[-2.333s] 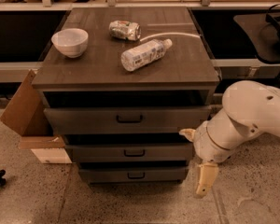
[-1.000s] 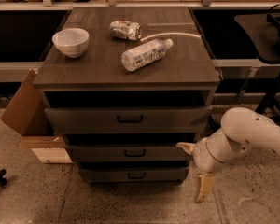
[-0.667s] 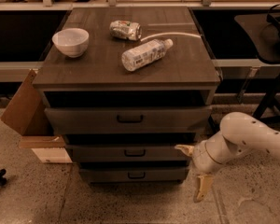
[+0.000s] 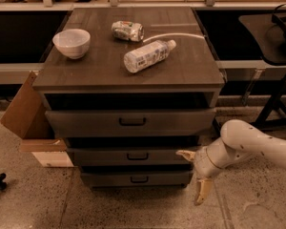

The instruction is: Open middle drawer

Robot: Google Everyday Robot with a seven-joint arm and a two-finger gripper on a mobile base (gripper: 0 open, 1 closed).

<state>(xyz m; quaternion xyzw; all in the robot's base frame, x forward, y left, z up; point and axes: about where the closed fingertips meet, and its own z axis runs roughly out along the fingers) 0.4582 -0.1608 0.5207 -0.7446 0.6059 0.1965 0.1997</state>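
Observation:
The middle drawer [image 4: 133,156] is a low, wide, dark wood-grain front with a small black bar handle [image 4: 132,156]. It sits between the taller top drawer [image 4: 128,122] and the bottom drawer [image 4: 138,179]. My gripper [image 4: 194,173] is at the cabinet's lower right, beside the right end of the middle drawer front. It is open wide. One fingertip [image 4: 185,154] points at the drawer's right end and the other [image 4: 203,193] hangs down toward the floor. It holds nothing and is well right of the handle.
On the cabinet top [image 4: 195,70] are a white bowl [image 4: 71,42], a crushed can [image 4: 127,31] and a plastic bottle [image 4: 148,55] lying on its side. A cardboard box [image 4: 28,118] stands to the left. A black stand [image 4: 276,99] is at the right.
My arm has dropped lower and the gripper has moved slightly down and left, closer to the right end of the middle drawer. The drawers have not moved.

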